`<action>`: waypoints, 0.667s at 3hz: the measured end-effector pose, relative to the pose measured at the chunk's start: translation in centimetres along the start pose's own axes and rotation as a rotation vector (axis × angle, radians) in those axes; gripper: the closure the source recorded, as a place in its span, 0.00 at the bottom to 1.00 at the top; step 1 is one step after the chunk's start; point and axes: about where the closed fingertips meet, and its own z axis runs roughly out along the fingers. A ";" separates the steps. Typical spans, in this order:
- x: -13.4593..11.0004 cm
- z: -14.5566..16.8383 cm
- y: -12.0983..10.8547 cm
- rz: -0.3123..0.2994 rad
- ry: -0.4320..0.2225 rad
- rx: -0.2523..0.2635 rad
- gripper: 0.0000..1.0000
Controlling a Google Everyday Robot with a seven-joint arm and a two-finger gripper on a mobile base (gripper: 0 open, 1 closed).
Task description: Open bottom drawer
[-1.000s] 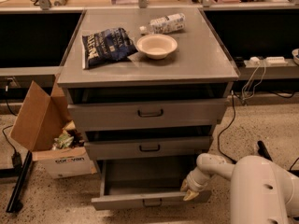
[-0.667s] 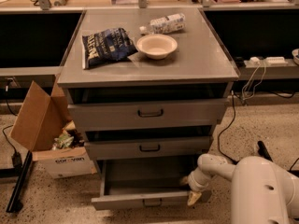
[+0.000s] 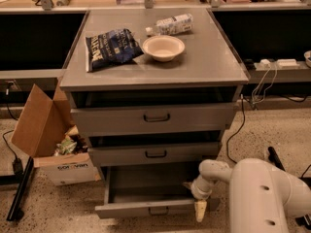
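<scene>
The bottom drawer (image 3: 146,208) is the slim grey one with a small black loop handle (image 3: 158,210). It stands pulled out from the grey cabinet (image 3: 218,62), and its grey inside shows. My gripper (image 3: 198,204) is at the right end of the drawer's front panel, low near the floor, on the white arm (image 3: 262,193) that comes in from the lower right. The medium drawer (image 3: 155,154) and the tall top drawer (image 3: 155,118) above it stand slightly out.
On the cabinet top lie a dark chip bag (image 3: 112,47), a white bowl (image 3: 163,47) and a lying plastic bottle (image 3: 170,24). An open cardboard box (image 3: 51,140) with rubbish stands on the floor at the left. Cables (image 3: 243,125) hang at the right. Dark desks stand behind.
My gripper has slid a little downward and toward the camera along the drawer's right front corner. The drawer stays pulled out about as far as before.
</scene>
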 end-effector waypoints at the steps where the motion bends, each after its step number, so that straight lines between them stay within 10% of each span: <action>1: -2.2 3.7 0.9 0.062 -0.005 -0.057 0.00; 2: -2.2 3.7 0.9 0.062 -0.005 -0.057 0.00</action>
